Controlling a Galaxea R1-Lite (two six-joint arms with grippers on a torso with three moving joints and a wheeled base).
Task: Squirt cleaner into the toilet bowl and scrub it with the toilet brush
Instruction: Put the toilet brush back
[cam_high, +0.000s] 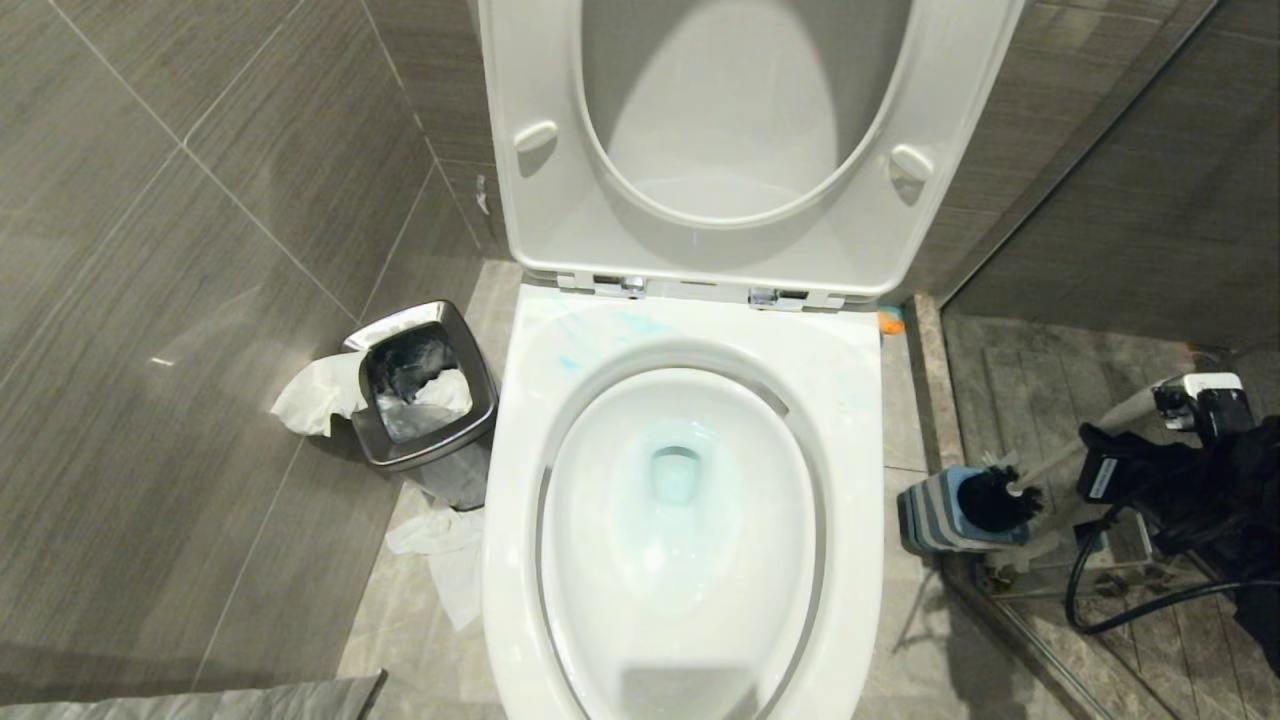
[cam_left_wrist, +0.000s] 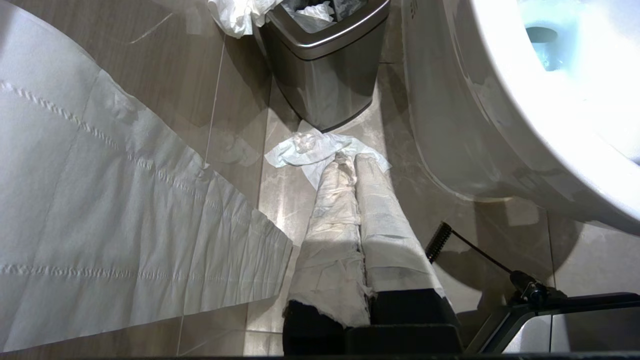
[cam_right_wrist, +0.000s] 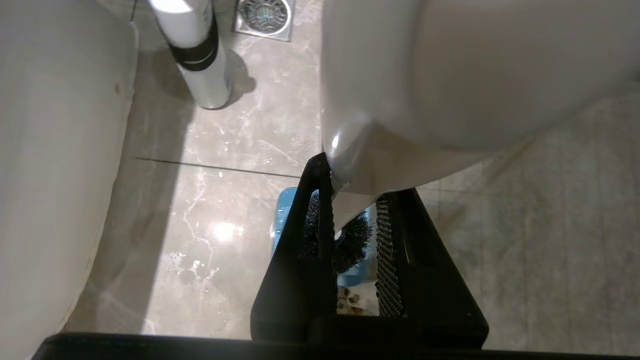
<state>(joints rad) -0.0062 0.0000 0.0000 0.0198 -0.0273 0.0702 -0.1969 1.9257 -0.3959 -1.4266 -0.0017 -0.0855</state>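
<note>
Black right gripper (cam_high: 1120, 440): clamped on the white handle of the toilet brush (cam_high: 1050, 470), right of the toilet bowl (cam_high: 850, 420).
Brush head: dark bristles just above the striped holder (cam_high: 925, 515) (beside the bowl's right flank).
Left gripper (cam_left_wrist: 357, 160): closed, paper-wrapped, low at the bowl's left.
Cleaner (cam_high: 675, 475): pale blue in the bowl's water, streaks on the rear rim.
Waste bin (cam_high: 375, 425): left of bowl.

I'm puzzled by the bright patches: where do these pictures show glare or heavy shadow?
Head view: a lamp glints off the wall tile, while the toilet bowl is lit evenly. Left wrist view: the bowl's inside is washed out to white and its underside lies in shadow. Right wrist view: a glare spot sits on the floor, and the bottle casts a dark shadow.
</note>
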